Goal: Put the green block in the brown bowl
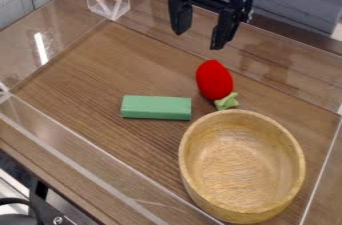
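Main risk: clipping the red toy or bowl rim en route w/ the green block.

My pincer is at the far side, jaws wide, nothing held. The green block lies flat on the counter, left of & near the brown bowl, w/ the red strawberry-like toy on the block's far right, its green leaves close to the bowl's far rim. If I come down too far right, I could nudge the toy or grab it instead. Block's flat, so if I stop too high I'd prob. pinch air or just its top edge & it slips out; too low & I press into the wood. Gripped off-centre, it may swing, & w/o enough lift the thick rim could knock it loose or shove the bowl.
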{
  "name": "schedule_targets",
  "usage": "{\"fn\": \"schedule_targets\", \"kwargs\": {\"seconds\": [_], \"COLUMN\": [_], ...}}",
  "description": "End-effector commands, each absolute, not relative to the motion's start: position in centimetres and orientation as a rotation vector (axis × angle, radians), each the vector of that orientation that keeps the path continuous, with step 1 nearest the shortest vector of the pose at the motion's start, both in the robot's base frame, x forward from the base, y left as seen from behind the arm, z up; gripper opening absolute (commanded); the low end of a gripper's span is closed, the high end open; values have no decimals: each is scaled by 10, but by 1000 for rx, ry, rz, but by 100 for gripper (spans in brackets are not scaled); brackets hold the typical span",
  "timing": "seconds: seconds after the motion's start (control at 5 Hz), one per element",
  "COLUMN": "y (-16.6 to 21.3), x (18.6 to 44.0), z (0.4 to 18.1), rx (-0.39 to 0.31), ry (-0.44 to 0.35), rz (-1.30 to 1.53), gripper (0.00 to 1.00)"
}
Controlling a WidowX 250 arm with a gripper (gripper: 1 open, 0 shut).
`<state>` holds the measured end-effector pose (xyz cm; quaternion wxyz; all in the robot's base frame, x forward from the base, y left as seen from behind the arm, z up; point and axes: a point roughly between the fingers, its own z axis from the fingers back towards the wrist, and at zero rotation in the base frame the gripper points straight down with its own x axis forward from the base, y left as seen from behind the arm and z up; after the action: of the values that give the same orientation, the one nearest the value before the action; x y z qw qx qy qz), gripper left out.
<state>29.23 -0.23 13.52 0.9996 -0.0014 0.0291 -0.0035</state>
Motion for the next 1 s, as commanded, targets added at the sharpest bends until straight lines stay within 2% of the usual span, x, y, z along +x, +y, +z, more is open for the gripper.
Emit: {"fn": "schedule_targets", "kwargs": {"seconds": [0.0,0.2,0.6,0.8], "y": [-5,4,16,31], "x": [295,282,250,237], "z": [114,89,93,80], "rx": [-10,-20,-30,-21], "ry": [93,123,100,88], "rz": [-38,-199,-565,-656], "gripper": [100,100,100,100]}}
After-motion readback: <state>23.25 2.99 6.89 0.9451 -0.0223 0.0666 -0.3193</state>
